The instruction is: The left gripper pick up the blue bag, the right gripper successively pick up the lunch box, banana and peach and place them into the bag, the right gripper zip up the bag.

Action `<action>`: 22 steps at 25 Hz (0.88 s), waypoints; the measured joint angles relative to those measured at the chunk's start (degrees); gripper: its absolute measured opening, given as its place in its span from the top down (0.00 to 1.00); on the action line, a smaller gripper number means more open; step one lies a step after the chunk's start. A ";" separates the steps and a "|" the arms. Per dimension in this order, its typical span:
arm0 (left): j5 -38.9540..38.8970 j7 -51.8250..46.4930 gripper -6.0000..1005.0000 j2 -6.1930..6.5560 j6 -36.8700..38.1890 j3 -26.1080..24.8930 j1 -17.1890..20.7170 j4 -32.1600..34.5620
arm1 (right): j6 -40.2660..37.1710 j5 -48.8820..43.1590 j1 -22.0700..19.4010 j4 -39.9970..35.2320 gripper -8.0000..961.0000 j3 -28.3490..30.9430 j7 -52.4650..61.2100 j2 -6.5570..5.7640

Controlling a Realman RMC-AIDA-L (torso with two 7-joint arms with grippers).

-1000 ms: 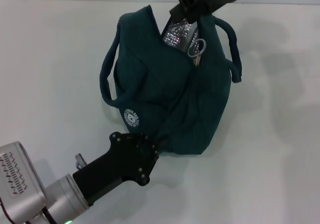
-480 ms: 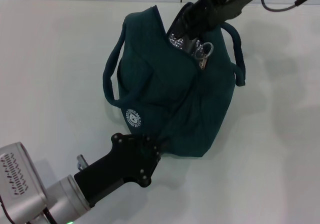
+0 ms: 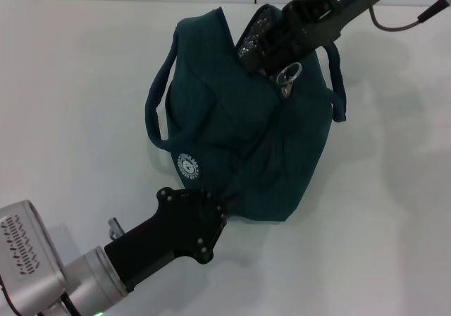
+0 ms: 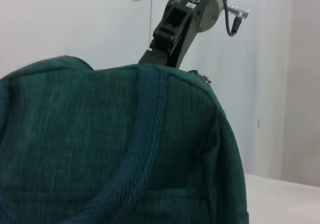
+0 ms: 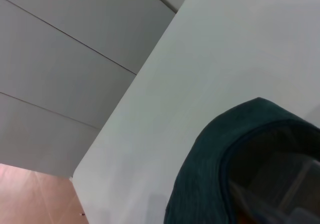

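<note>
White table (image 3: pixel 63 83) all round the bag (image 3: pixel 239 132); left gripper (image 3: pixel 220 209) is clamped on its near bottom corner; right gripper (image 3: pixel 262 55) sits at the top opening beside the zipper ring (image 3: pixel 289 70), grip unclear.

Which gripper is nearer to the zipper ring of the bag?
The right. The right gripper is at the bag's open top, beside the zipper ring. The left gripper is at the bottom edge of the blue bag.

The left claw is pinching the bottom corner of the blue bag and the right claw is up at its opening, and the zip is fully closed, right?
Not quite: the head view shows the blue bag still open at the top, foil lining showing beside the right claw. The left claw does pinch the bottom corner.
</note>
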 joint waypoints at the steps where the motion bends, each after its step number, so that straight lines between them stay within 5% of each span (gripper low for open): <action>1: 0.00 0.00 0.95 0.00 0.00 -0.03 0.00 0.00 | -0.21 0.00 -0.02 0.00 0.54 0.06 0.03 -0.09; 18: -0.01 0.00 0.95 0.00 0.61 -0.22 -0.07 0.00 | -2.30 0.37 -2.89 -1.59 0.56 0.36 3.21 -1.77; 21: -0.01 0.00 0.95 0.00 0.75 -0.15 -0.08 0.00 | -2.96 0.61 -3.17 -1.64 0.79 1.10 3.75 -1.92; 22: -0.01 0.00 0.95 0.00 0.76 -0.10 -0.08 -0.03 | -3.30 0.62 -3.28 -1.64 0.79 1.51 3.85 -1.94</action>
